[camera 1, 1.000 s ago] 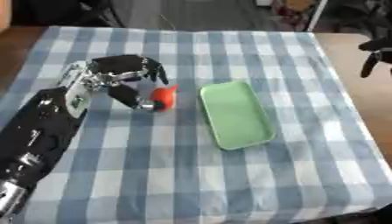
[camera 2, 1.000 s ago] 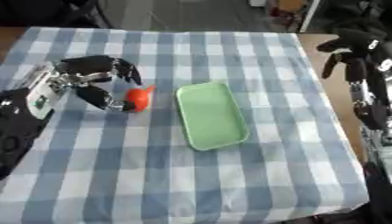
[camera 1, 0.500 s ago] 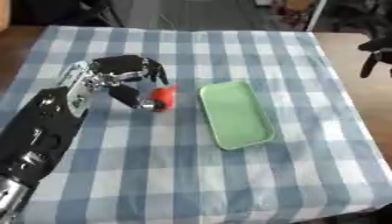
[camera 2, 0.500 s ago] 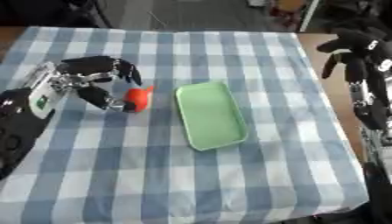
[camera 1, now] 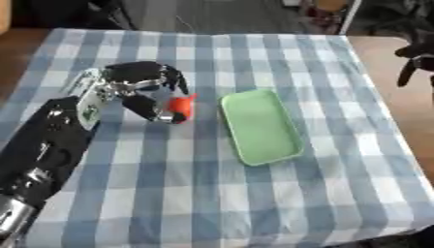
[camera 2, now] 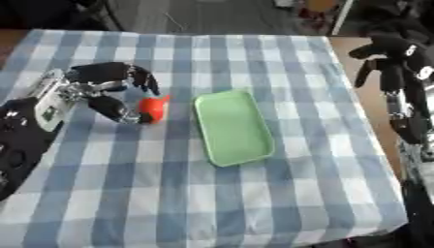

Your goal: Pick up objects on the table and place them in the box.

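On a table draped in a blue-and-white checked cloth, we see the robot's left hand reaching in from the left, its fingers arched over and its thumb curled in toward a small orange-red object. The object lies on the cloth at the thumb tip, touching or very nearly touching the hand; we cannot tell whether the fingers actually pinch it, though the hand is curled about it rather than spread flat. Just to the right of the object, apart from it by a narrow strip of cloth, lies a shallow pale green tray with rounded corners, set slightly askew with its long side running away from us; nothing rests inside it. The left arm, black with silver parts near the wrist, stretches from the lower left corner up to the hand. The right hand hangs at the far right, beyond the table's edge and well apart from the tray, its dark fingers drooping downward in a relaxed way and holding nothing.
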Tool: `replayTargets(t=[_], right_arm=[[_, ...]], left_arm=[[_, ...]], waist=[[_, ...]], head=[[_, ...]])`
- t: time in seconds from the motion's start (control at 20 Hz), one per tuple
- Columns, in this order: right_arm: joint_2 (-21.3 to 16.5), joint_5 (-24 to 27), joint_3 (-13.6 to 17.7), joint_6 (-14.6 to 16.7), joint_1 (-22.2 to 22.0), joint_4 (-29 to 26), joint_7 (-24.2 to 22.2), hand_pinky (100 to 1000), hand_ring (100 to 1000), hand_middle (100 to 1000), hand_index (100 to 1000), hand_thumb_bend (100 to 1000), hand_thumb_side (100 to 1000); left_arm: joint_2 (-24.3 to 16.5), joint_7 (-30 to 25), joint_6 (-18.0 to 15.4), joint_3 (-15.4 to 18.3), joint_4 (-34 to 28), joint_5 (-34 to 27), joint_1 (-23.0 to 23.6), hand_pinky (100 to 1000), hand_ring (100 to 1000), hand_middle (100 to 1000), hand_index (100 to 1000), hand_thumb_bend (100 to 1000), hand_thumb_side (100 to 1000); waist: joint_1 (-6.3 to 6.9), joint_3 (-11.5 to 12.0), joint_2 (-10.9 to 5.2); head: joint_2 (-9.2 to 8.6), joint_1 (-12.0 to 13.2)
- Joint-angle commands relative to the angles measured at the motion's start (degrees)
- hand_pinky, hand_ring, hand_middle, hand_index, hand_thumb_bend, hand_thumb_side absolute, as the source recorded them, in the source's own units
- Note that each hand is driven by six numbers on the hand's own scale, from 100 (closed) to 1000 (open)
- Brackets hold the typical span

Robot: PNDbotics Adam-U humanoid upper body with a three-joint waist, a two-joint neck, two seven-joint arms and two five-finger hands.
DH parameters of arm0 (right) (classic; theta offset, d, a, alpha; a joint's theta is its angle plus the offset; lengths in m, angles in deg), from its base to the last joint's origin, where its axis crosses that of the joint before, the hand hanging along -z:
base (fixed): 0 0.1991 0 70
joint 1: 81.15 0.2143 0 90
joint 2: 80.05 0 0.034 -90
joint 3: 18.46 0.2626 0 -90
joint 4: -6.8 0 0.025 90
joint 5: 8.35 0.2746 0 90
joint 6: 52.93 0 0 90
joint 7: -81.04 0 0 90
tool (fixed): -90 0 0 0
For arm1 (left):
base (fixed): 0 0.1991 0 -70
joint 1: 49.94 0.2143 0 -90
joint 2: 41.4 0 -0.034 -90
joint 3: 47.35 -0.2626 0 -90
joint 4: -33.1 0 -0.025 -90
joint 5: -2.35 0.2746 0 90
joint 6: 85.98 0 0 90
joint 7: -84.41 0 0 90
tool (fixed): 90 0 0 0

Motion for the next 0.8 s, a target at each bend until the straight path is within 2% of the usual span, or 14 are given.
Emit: replayTargets(t=[0.05, 0.8], right_arm=[[-0.94, 0.32, 0.28, 0.04, 1.3, -0.63, -0.16, 326, 677, 615, 841, 100, 681], [-0.97, 0.41, 0.37, 0.13, 1.32, -0.57, -0.18, 324, 675, 614, 842, 100, 681]], left_arm=[[-0.28, -0.55, -0.94, 0.04, -0.56, 0.1, -1.62, 639, 628, 745, 797, 946, 831], [0.21, 1.01, -1.76, -0.21, 0.68, 4.48, -1.15, 648, 638, 738, 833, 952, 835]], waist=[[0.01, -0.08, -0.65], [-0.15, -0.2, -0.32]], head=[[0.01, 0.48], [0.01, 0.47]])
